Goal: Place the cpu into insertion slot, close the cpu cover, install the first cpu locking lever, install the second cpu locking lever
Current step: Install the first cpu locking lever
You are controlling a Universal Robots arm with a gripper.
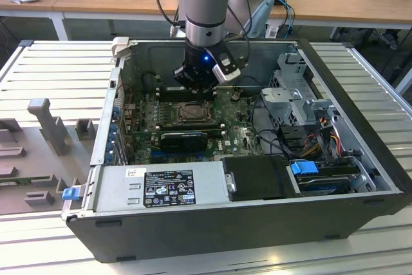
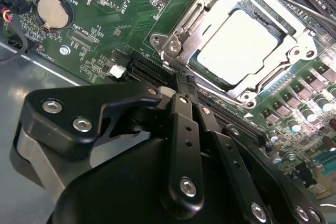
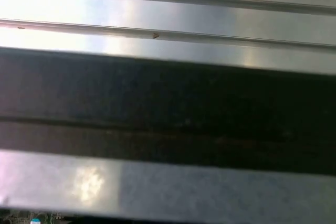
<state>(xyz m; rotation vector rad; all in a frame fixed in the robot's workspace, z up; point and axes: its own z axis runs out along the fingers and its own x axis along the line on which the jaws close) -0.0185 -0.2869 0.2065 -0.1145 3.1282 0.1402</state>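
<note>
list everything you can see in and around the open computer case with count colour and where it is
cpu: one, silver-grey, seated in the socket.
insertion slot: one, metal-rimmed, mid motherboard.
cpu cover: one, silver frame, lying around the chip.
motherboard: one, green, case floor.
coin battery: one, silver, on the board.
expansion card: one, black, in front of the socket.
computer case: one, dark grey, on the ribbed table.
gripper: one, black, beside the socket's corner.

A ribbed silver-grey metal table [image 1: 58, 62] is seen carrying an open black computer case [image 1: 244, 223], laid on its side; grey moulded fixtures [image 1: 38, 133] are set at the exterior view's left.
</note>
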